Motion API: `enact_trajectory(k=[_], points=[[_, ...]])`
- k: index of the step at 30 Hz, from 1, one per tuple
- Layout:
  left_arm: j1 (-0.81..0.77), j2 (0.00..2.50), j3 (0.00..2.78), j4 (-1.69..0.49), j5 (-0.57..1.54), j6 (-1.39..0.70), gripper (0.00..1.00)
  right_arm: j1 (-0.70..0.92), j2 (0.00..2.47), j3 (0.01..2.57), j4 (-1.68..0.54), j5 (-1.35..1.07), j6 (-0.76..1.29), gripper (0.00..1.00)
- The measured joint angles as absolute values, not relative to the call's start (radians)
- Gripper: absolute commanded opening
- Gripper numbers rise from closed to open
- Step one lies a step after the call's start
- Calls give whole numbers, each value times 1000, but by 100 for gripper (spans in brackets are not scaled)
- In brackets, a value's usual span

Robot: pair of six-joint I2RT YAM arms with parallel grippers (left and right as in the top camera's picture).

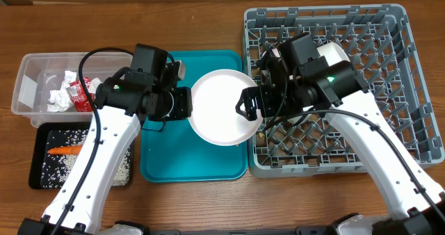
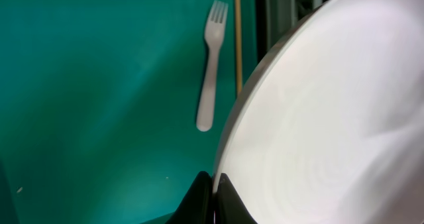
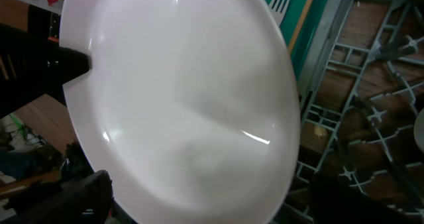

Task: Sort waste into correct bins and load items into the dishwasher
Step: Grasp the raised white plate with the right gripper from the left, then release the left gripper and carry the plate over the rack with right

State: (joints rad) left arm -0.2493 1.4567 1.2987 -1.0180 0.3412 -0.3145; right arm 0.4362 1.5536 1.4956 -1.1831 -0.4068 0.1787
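**Waste looked sorted, dishes mostly left to load**

Upper left of the overhead, the clear tub [image 1: 28,68] held the napkins [image 1: 62,96] and red wrapper [image 1: 82,96]. Below it, the black tray [image 1: 38,131] had the carrot [image 1: 66,150] and crumbs [image 1: 62,164], so the bin half seemed done.

The white plate [image 1: 221,106] hung mid-frame over the teal tray [image 1: 181,165], at its right edge, and wasn't in the grey rack [image 1: 410,89] on the right yet. The left gripper [image 1: 182,103] was pinched tight on the plate's left rim. The right gripper [image 1: 245,104] straddled the right rim, but it wasn't clamped.

Only a white cup [image 1: 335,53] sat in the rack. The fork [image 2: 211,71] and wooden stick [image 2: 237,38] lay on the teal tray, waiting.
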Motion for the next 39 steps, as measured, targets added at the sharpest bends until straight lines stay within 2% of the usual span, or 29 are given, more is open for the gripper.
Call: enact_trajectory(k=[3, 5, 12, 15, 19, 25, 28, 29, 31, 33, 39], points=[[-249, 1457, 1299, -1018, 395, -287, 4, 437, 1565, 1496, -1178, -406, 179, 96], [-249, 1457, 1299, -1018, 422, -276, 4, 436, 1565, 1496, -1177, -404, 179, 90], [-249, 1457, 1299, -1018, 460, -259, 4, 437, 1565, 1496, -1177, -403, 172, 59], [-249, 1457, 1299, -1018, 464, -258, 4, 436, 1565, 1496, -1179, -398, 175, 56], [-249, 1457, 1299, -1020, 462, -258, 4, 434, 1565, 1496, -1178, -387, 175, 33], [-248, 1457, 1298, -1026, 433, -253, 4, 429, 1564, 1496, -1175, -404, 175, 18], [-247, 1457, 1298, -1026, 413, -251, 4, 428, 1563, 1496, -1172, -427, 173, 4], [-246, 1457, 1297, -1027, 408, -250, 4, 427, 1560, 1496, -1171, -436, 171, 4], [-244, 1457, 1296, -1028, 401, -250, 12, 427, 1556, 1496, -1172, -440, 170, 4], [-242, 1457, 1296, -1026, 400, -249, 31, 427, 1555, 1496, -1171, -444, 168, 4], [-249, 1457, 1296, -1020, 453, -251, 55, 433, 1563, 1495, -1176, -400, 168, 4]])
